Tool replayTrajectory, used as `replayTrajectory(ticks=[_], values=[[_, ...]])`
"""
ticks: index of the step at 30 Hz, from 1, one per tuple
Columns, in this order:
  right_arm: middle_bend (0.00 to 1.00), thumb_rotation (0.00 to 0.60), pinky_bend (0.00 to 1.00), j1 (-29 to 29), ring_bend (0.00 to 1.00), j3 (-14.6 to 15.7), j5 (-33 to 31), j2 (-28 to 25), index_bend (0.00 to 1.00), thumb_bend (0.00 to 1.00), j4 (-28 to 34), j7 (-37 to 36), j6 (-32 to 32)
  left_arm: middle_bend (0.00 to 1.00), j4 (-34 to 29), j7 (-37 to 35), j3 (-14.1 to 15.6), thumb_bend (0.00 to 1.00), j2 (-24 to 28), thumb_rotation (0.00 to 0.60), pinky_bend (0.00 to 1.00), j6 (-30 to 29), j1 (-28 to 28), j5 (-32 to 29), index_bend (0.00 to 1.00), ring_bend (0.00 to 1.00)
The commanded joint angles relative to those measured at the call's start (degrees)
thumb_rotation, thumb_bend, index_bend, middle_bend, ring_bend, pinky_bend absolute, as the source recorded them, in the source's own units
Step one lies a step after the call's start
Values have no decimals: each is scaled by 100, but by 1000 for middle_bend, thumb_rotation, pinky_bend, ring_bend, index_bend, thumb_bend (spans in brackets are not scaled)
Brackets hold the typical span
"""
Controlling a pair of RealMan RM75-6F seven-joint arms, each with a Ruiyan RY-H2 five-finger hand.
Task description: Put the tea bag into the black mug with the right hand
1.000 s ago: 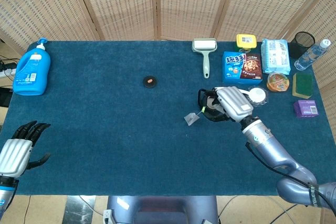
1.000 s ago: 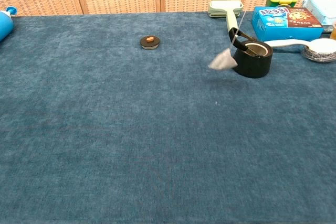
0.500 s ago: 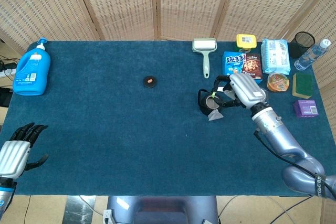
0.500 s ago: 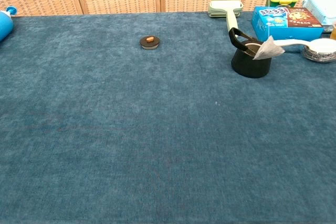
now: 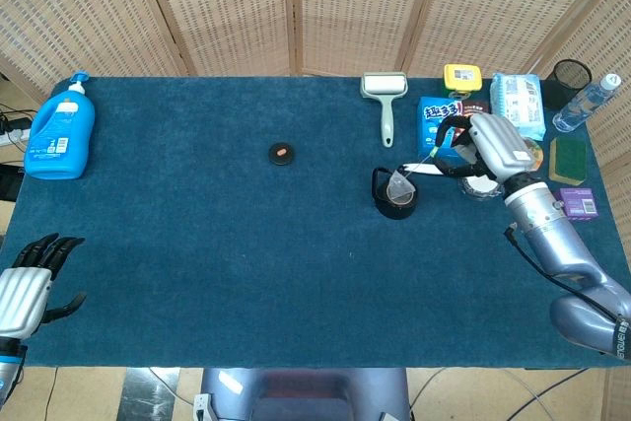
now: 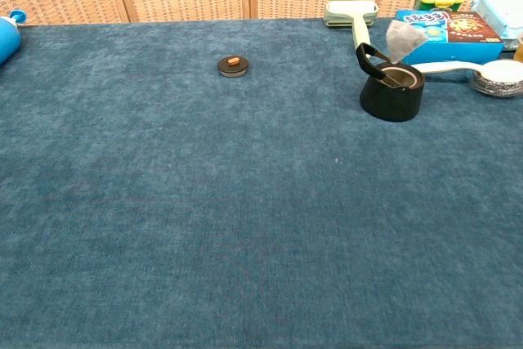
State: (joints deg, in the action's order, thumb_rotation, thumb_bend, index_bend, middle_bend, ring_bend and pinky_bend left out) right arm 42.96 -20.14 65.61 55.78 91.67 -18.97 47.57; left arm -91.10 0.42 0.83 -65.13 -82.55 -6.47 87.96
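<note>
The right hand (image 5: pixel 488 148) is raised over the table (image 5: pixel 197 234), to the right of the black mug (image 5: pixel 396 200) and a little behind it. Its fingers are curled in and they pinch the string of the tea bag (image 5: pixel 399 184). The string runs from the hand down and to the left, so the tea bag hangs on the mug's side of the hand, not straight under it.

In the chest view the tea bag (image 6: pixel 404 38) is in the air just above the mouth of the mug (image 6: pixel 392 91), not yet inside, and its pointed end looks to be lowermost. The bag's long axis seems tilted along the string. I judge the next move is to bring the bag lower into the opening.

The left hand (image 5: pixel 28 285) is far away at the near left edge, fingers apart, holding nothing
</note>
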Motion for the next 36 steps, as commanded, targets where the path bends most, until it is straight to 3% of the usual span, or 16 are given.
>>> replayTrajectory(ticks=[1,16,36], values=[[1000,600,1000,-10,1000,10,38,19,548,377,-66,-63,-35,189,-1,7,2,282,1,600,128,-7,11,-5,163,102],[1000,600,1000,192,1000,94,51,498,549,378,-574,-151,-339,189,79,-59,28,283,12,600,127,-51,97,-36,163,102],[1000,600,1000,199,1000,252,-80,784,549,377,-686,102,-416,189,247,-210,36,284,-37,600,128,-46,143,-26,163,102]])
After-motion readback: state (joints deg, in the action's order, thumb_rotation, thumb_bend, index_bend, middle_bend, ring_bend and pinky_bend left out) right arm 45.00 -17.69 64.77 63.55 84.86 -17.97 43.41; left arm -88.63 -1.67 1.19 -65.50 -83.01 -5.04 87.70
